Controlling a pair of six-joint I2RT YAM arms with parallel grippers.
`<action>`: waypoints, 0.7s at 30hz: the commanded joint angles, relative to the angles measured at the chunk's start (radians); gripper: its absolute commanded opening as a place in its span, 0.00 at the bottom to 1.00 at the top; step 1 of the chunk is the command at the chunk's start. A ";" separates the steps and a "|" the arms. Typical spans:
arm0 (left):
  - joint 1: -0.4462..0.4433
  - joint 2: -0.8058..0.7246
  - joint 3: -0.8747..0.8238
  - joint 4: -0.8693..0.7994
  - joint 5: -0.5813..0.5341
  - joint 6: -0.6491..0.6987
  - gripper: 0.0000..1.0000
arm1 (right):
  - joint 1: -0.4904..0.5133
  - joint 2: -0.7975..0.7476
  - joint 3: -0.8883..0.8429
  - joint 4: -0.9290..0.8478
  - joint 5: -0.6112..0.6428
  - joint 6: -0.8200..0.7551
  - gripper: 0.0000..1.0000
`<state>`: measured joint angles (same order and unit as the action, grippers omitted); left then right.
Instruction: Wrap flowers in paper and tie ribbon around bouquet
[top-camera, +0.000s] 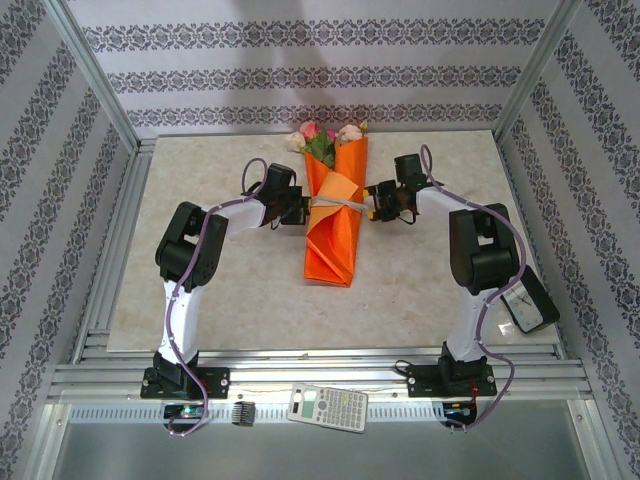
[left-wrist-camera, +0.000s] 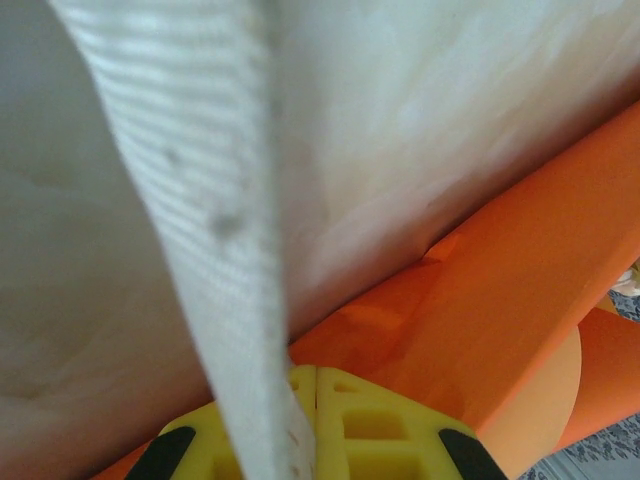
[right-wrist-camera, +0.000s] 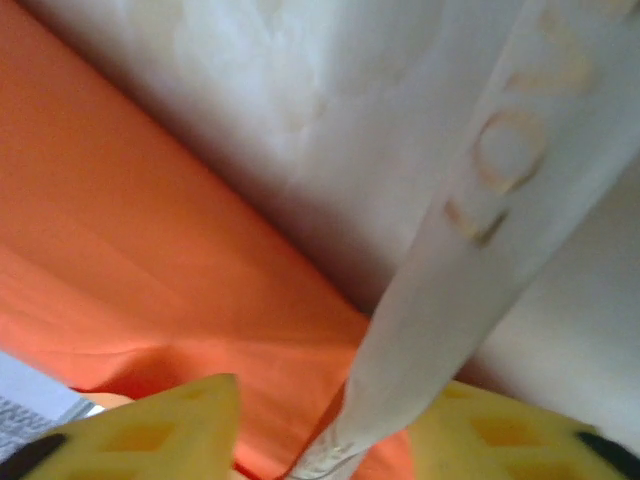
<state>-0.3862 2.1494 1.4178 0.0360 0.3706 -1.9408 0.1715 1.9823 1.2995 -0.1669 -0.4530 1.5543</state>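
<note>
While the left gripper (top-camera: 297, 211) sits just beside the bouquet (top-camera: 333, 215) on its left, its yellow fingers (left-wrist-camera: 370, 425) are pressed together and appear to pinch the ribbon (left-wrist-camera: 200, 200), a flat white woven band. The right gripper (top-camera: 374, 207) is just beside the bouquet on the other side. Its jaws stand partly apart, and the ribbon (right-wrist-camera: 480, 230), with faint lettering on it, runs loose through the gap with nothing clamped.

The bouquet lies in the middle of the table (top-camera: 230, 300), a narrow cone of orange paper (left-wrist-camera: 520, 300). Its flowers (top-camera: 322, 135) point to the far edge. The ribbon (top-camera: 335, 203) crosses the cone about halfway along.

The step in hand looks like tying. To do it well, the right jaws should close on the band close to the paper. Then both ends should be drawn outward evenly and low, so the cone is cinched, not dragged or crushed.

Bare table lies open to the left and right of the cone, and toward the arm bases. The rose heads sit near the far table edge and the back wall, so pulls are safer sideways. A calculator (top-camera: 328, 408) rests on the near rail, well apart from the work.
</note>
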 joint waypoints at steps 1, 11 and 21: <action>-0.008 -0.005 -0.008 0.022 0.014 0.027 0.00 | 0.007 0.040 0.020 0.022 0.033 0.085 0.31; 0.025 -0.048 -0.036 0.031 0.009 0.065 0.00 | -0.028 0.008 0.033 -0.079 0.090 -0.015 0.00; 0.162 -0.168 -0.269 0.196 -0.042 0.038 0.00 | -0.162 -0.065 -0.070 -0.080 0.111 -0.112 0.00</action>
<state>-0.2913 2.0491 1.2217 0.1528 0.3725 -1.9038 0.0750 1.9808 1.2877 -0.2268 -0.3981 1.4906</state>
